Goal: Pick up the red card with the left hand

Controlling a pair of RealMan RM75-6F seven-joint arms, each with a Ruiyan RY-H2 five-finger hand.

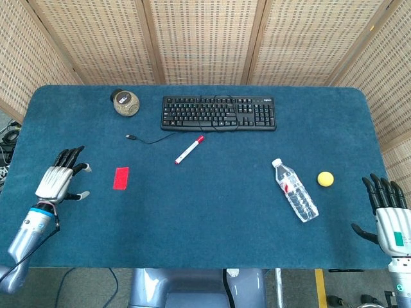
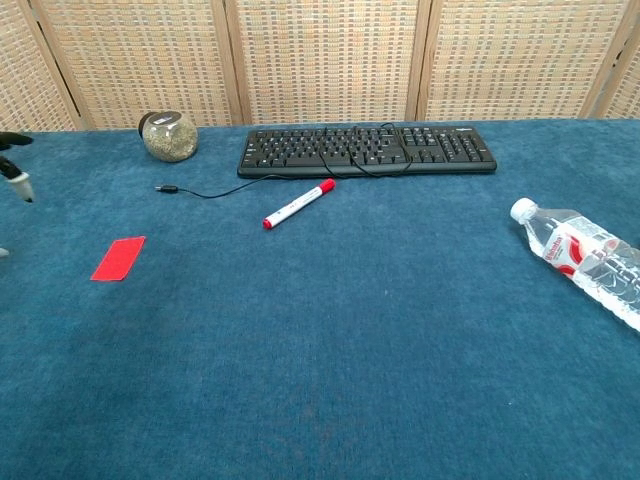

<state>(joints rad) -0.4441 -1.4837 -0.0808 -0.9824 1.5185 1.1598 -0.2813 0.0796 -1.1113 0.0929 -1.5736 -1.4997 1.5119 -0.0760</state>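
The red card lies flat on the blue table cover, left of the middle; the chest view shows the same card at its left side. My left hand hovers open just left of the card, fingers spread, holding nothing. Only its fingertips show at the chest view's left edge. My right hand stays open at the table's front right corner, far from the card, and is out of the chest view.
A black keyboard lies at the back, with its cable trailing left. A jar stands at the back left. A red-capped marker lies mid-table. A water bottle and a yellow ball lie to the right.
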